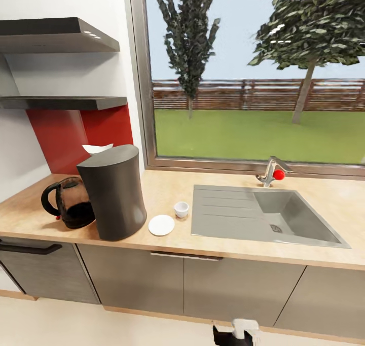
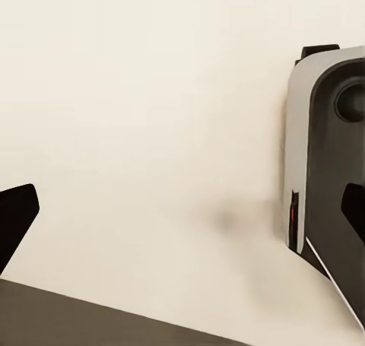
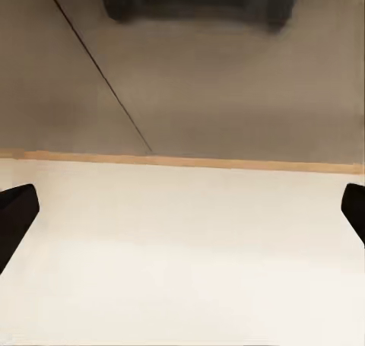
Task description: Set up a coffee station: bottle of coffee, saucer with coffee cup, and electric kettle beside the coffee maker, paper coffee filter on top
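- At the bottom edge of the head view, nearest the camera: a black-and-white part of the robot [image 1: 238, 333] above pale floor [image 1: 76, 325]; which part it is cannot be told.
- Left tool [image 2: 182, 217]: two dark fingertips [image 2: 15, 217] far apart at opposite edges of the left wrist view, jaws wide open, nothing between them. Pale floor beyond, a white-and-black piece of the robot's body [image 2: 323, 148] on one side.
- Right tool [image 3: 182, 217]: fingertips [image 3: 15, 217] likewise spread wide, empty. Beyond them pale floor, a wooden plinth strip [image 3: 182, 161], grey cabinet fronts [image 3: 228, 80].
- Table [image 1: 167, 183], wood-toned, over grey cabinets [image 1: 233, 285].
- Near the front edge: white saucer [image 1: 161, 225], lying just right of the coffee maker [image 1: 115, 194], a tall dark upright cylinder.
- Coffee cup [image 1: 181, 209], small and white, upright on the table just behind-right of the saucer, not on it.
- Electric kettle [image 1: 71, 203], dark with a black handle, close against the coffee maker's left side.
- A white paper coffee filter [image 1: 97, 148] shows just behind the coffee maker's top; whether it touches cannot be told.
- Right: grey sink [image 1: 268, 216] with faucet [image 1: 271, 172].
- Farther: red backsplash [image 1: 76, 133], two dark shelves [image 1: 61, 67], window [image 1: 253, 72].
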Controlling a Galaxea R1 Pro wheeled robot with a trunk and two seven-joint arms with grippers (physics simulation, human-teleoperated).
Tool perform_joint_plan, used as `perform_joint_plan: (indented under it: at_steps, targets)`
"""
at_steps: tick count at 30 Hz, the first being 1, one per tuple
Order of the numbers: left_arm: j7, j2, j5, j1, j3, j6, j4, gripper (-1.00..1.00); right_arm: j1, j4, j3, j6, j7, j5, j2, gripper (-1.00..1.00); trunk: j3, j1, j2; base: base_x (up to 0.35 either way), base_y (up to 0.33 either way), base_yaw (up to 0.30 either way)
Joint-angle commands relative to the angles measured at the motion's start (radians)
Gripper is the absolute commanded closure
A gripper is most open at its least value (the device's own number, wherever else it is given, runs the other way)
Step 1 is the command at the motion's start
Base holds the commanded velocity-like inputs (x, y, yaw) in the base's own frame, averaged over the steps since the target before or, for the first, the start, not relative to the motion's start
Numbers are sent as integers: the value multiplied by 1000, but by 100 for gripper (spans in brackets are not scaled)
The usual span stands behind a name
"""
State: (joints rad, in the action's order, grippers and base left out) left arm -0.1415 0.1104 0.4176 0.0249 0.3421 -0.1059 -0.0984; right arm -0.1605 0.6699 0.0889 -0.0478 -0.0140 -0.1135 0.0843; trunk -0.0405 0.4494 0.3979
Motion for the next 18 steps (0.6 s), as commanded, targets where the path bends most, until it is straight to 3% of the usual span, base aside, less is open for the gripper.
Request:
perform_joint_plan:
  at_steps: [1,4,9,10,14,18]
  targets:
    - [-3,0,10,1,8,-4,2,-100,-1,29,5,-4,-1,-11,6,-100,-2,1,2,0,0,0]
    - [-4,0,9,1,9,-3,1,-100,-1,186,51,-4,-1,-11,39,-100,-2,1,2,0,0,0]
    - [-3,0,10,1,8,-2,2,-100,-1,435,234,-4,-8,-11,54,-100,-2,1,2,0,0,0]
    - [-3,0,10,1,8,-2,2,-100,-1,473,255,-4,-8,-11,54,-100,-2,1,2,0,0,0]
    - [-4,0,10,1,8,-1,2,-100,-1,636,294,-3,-9,-12,56,-100,-2,1,2,0,0,0]
    - [-3,0,9,1,8,-1,3,-100,-1,780,300,-2,-7,-13,61,-100,-2,1,2,0,0,0]
